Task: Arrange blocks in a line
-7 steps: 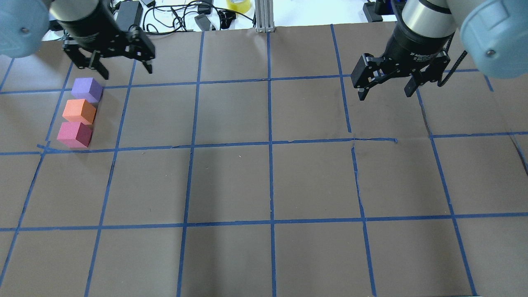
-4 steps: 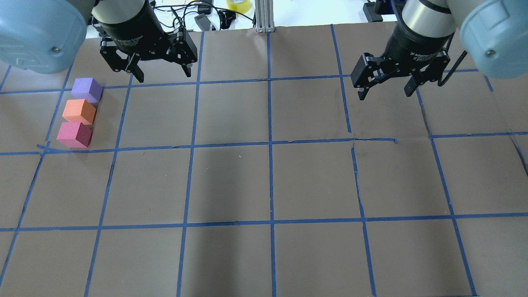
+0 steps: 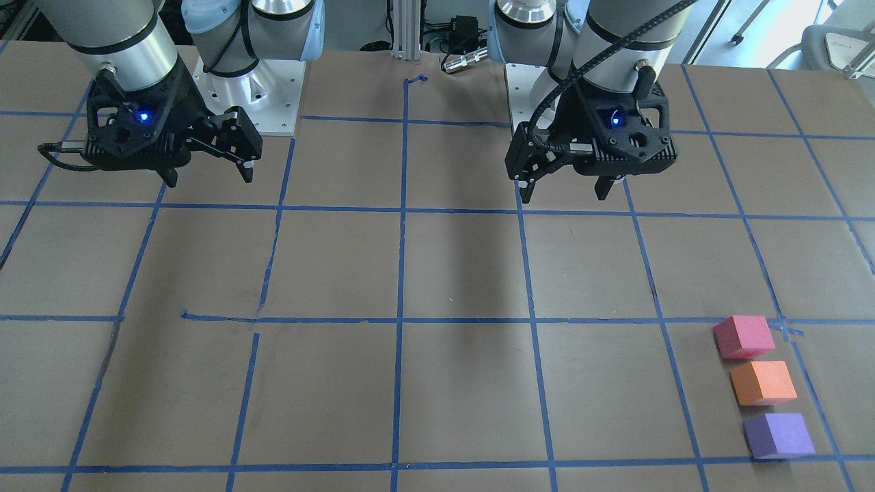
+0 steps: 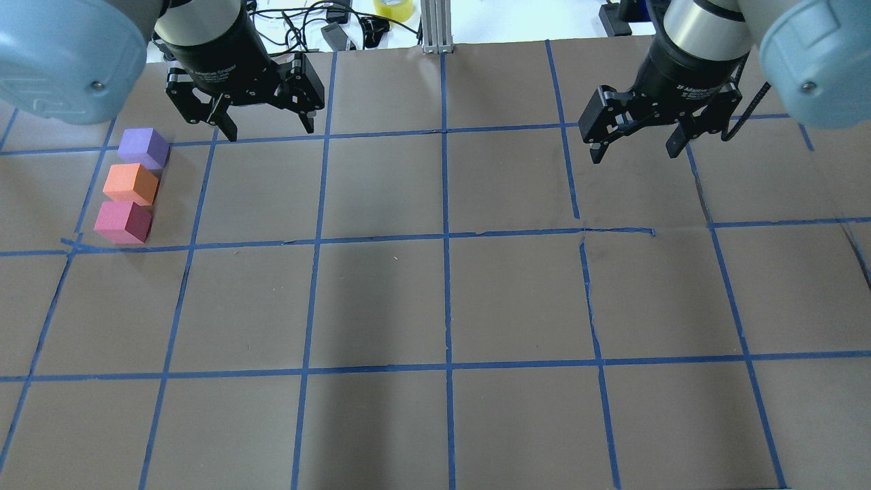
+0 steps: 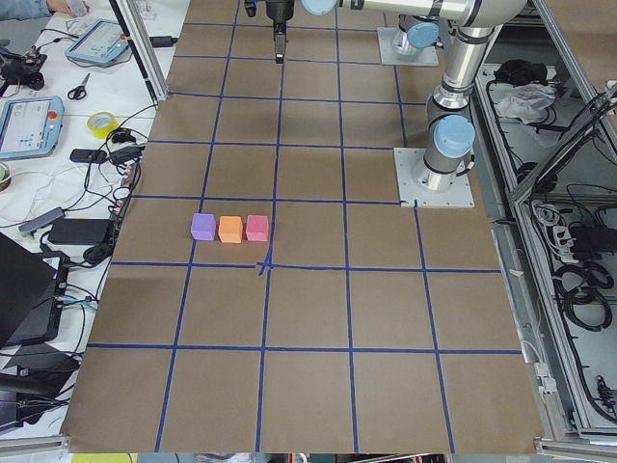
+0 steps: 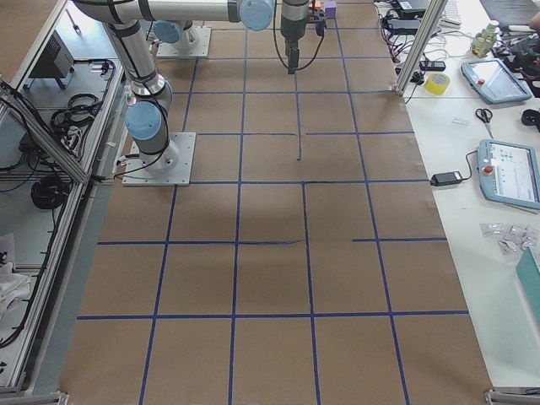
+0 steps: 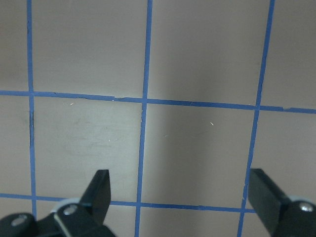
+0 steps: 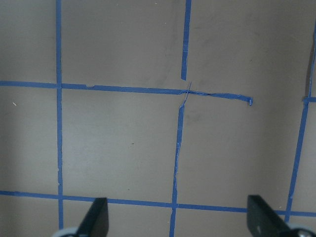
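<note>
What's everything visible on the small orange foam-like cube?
The small orange matte foam-like cube sits flat on the brown paper table cover, in the middle of a three-block row. The purple cube is on its far side and the pinkish-red cube is nearer the robot. Its edges look crisp and its faces unmarked. The gaps to its neighbours are tiny; whether they touch cannot be told. Nothing grips it.
</note>
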